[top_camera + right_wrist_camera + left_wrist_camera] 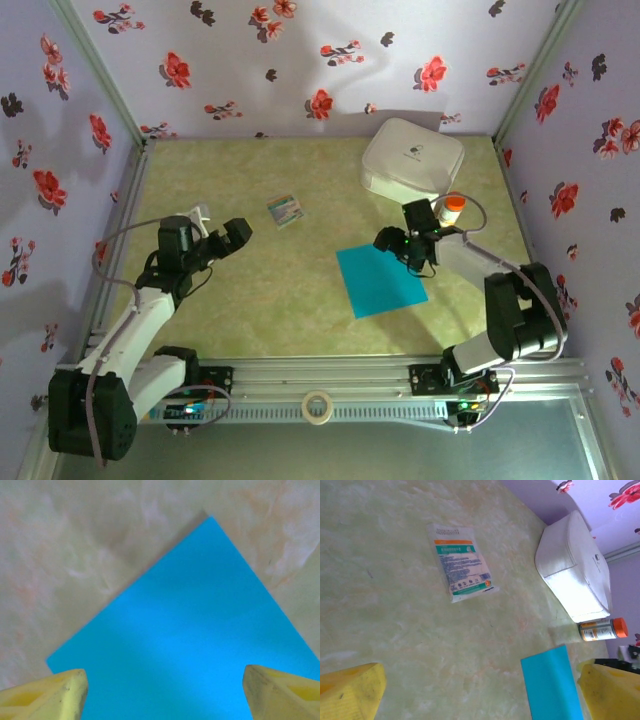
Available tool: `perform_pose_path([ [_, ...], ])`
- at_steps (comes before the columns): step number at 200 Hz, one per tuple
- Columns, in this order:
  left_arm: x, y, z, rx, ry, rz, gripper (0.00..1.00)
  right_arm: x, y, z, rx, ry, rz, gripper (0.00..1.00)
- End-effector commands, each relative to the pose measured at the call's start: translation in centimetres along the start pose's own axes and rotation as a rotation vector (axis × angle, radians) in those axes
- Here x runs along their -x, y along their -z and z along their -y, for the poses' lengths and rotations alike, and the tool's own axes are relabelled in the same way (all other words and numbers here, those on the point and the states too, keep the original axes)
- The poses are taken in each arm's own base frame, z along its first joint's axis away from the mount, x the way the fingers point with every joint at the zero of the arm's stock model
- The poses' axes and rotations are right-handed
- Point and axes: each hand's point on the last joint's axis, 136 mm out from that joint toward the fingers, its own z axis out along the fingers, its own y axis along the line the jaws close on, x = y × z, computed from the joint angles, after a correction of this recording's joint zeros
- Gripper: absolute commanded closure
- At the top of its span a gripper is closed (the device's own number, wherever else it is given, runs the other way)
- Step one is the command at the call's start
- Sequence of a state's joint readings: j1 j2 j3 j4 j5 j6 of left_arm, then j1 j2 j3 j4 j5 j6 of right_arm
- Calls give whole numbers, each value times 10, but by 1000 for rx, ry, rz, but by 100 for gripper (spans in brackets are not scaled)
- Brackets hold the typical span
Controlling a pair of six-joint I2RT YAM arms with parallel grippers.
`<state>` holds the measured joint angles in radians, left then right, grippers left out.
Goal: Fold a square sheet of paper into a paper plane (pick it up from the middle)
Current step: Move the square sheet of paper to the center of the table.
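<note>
One pale green marbled surface [250, 300], walled in by floral-print panels; you have both arms bolted at its near edge.

Left arm: reaches in over the left half. You can see the left fingers [228, 236] spread to their widest, nothing between them, held off the surface. In the left wrist view, bare surface and part of the turquoise sheet show between the two yellow tips.

Right arm: bent in over the right half. The right fingers [415, 252] stand wide apart above the far corner area of the square sheet of paper [381, 279], gripping nothing. You cannot tell from the frames whether the tips touch the paper.

White rounded box [412, 160]: far right of the surface, beyond the right fingers.

Square sheet of paper: bright turquoise, flat and unfolded, right of centre, on the near side of the box and apart from it.

Printed packet [285, 210]: flat, near mid-surface, well apart from the sheet.

Orange-capped bottle [452, 207]: just beside the box.

Small white ring [318, 406]: on the near rail, between the arm bases.
</note>
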<state>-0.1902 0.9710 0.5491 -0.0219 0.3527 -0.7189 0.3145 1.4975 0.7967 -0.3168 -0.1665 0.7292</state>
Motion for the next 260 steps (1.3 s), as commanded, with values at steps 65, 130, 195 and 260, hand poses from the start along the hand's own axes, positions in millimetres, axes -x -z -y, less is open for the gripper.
perform_pose_path([
  [65, 24, 30, -12, 178, -214, 98, 0, -44, -31, -17, 48, -236, -49, 19],
  [130, 25, 49, -16, 172, -185, 203, 0, -81, -37, -56, 61, -350, -13, 21],
  [195, 2, 23, 0, 44, -66, 45, 3, -80, -23, -92, 209, -326, -26, 20],
  [260, -61, -20, 41, 156, -118, -279, 28, -23, 39, -46, 70, -114, 162, 16],
])
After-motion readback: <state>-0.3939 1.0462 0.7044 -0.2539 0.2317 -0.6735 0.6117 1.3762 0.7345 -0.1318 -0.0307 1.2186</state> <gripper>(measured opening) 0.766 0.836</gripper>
